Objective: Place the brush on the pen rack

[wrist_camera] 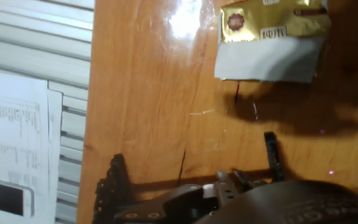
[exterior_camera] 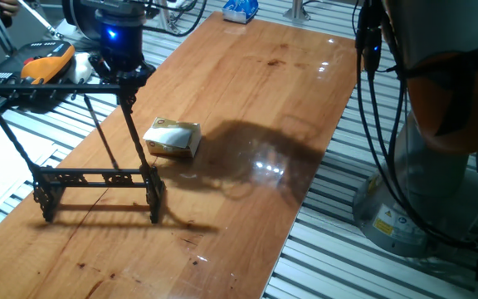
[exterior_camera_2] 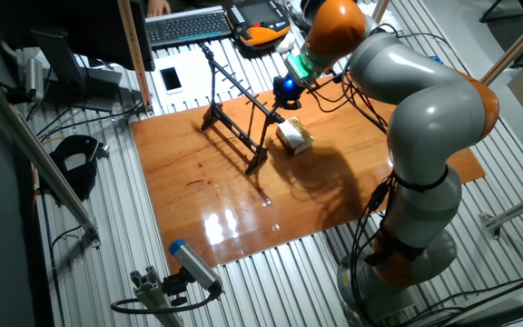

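The black pen rack (exterior_camera: 98, 177) stands at the table's left, with slanted uprights and a top crossbar; it also shows in the other fixed view (exterior_camera_2: 234, 127). My gripper (exterior_camera: 123, 73) hovers at the right end of the crossbar, a blue light glowing on the hand (exterior_camera_2: 284, 88). The jaws are nearly shut; I cannot tell whether they are moving. I cannot make out the brush in any view. The hand view looks down on the rack's base parts (wrist_camera: 117, 186); a dark blurred shape fills its lower edge.
A yellowish rectangular block (exterior_camera: 173, 138) lies just right of the rack, also in the hand view (wrist_camera: 269, 37). An orange-handled device (exterior_camera: 44, 65) and a keyboard (exterior_camera_2: 189, 24) sit beyond the table's far edge. Papers (wrist_camera: 11, 124) lie off the table's side.
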Controlling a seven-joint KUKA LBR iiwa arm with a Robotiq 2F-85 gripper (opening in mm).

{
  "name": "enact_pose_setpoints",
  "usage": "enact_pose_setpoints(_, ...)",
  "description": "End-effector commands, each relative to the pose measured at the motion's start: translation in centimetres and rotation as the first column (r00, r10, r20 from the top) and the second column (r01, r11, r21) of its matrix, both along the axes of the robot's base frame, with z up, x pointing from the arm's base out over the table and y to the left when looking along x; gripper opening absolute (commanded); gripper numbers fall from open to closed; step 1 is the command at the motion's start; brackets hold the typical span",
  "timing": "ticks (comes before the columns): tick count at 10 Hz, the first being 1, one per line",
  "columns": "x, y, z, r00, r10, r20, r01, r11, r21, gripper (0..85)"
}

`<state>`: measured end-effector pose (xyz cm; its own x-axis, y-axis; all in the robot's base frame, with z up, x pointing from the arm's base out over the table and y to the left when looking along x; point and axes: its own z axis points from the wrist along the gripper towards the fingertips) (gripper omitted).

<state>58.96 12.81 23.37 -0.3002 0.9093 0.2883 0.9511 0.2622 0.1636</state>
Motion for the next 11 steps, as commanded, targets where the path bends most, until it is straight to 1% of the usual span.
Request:
enact_pose_setpoints(1,-0.11,-0.3,0.0,1.0,0.02,0.005,-0.02,1.0,0.005,0.0)
enact_pose_setpoints(2,-0.36,-0.8,0.0,0.997,0.068,0.019,-0.068,0.998,-0.012,0.0)
enact_pose_setpoints(3,-0.62,-1.3,0.2,0.991,0.131,0.037,-0.13,0.991,-0.041,0.0)
enact_pose_setpoints(4,-0.8,-1.5,0.6,0.978,0.204,0.044,-0.2,0.976,-0.088,0.0)
enact_pose_setpoints(5,-0.99,-1.8,0.9,0.963,0.265,0.044,-0.258,0.959,-0.117,0.0)
enact_pose_setpoints(6,-1.18,-2.1,1.3,0.947,0.317,0.051,-0.308,0.942,-0.133,0.0)
enact_pose_setpoints(7,-1.3,-2.5,1.7,0.924,0.38,0.051,-0.369,0.917,-0.148,0.0)
enact_pose_setpoints(8,-1.37,-3.0,2.3,0.893,0.447,0.044,-0.434,0.885,-0.17,0.0)
enact_pose_setpoints(9,-1.4,-3.5,2.9,0.855,0.517,0.036,-0.501,0.843,-0.198,0.0)
enact_pose_setpoints(10,-1.37,-4.0,3.2,0.794,0.606,0.034,-0.583,0.777,-0.238,0.0)
enact_pose_setpoints(11,-1.23,-4.5,3.5,0.741,0.671,0.023,-0.642,0.718,-0.271,0.0)
